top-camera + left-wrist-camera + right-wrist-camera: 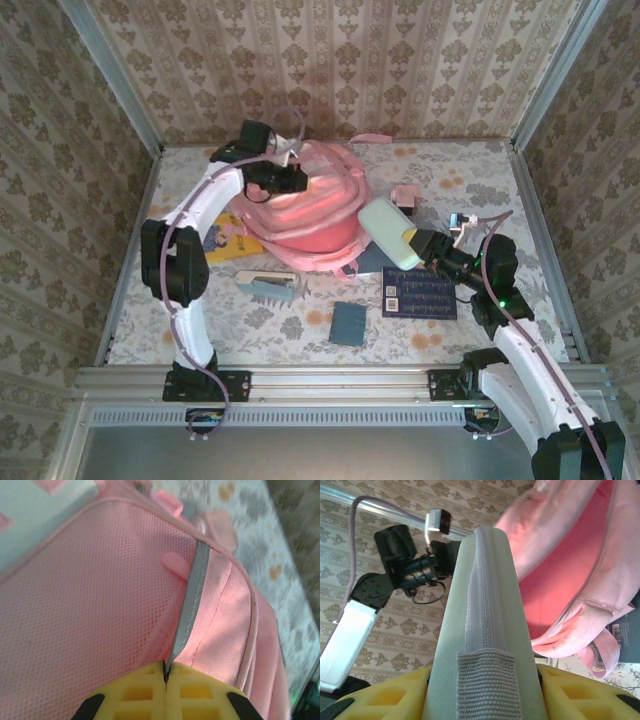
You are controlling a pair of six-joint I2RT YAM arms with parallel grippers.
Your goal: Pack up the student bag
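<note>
we see the student bag [310,205], big, soft and pink, lying on the flowered table [300,330]. the left gripper [165,676] sits over the middle of the bag. its yellow fingers are pressed together, pinching the end of a grey strip [188,605] that runs beside the bag's pink mesh panel. the right gripper [430,250] hovers just right of the bag, its jaws clamped on the sides of a pale green pouch [390,232]. the pouch's far end lies at the bag's right side, where the deeper pink inside shows; we cannot tell whether it touches the rim. a yellow book [228,238] pokes out at the bag's front left, partly under the left arm. in front of the bag lie a light blue case [266,284], a small teal notebook [349,323] and, toward the front right, a dark blue book [420,293]. a small pink box [405,196] stands right of the bag, beyond the pouch.
</note>
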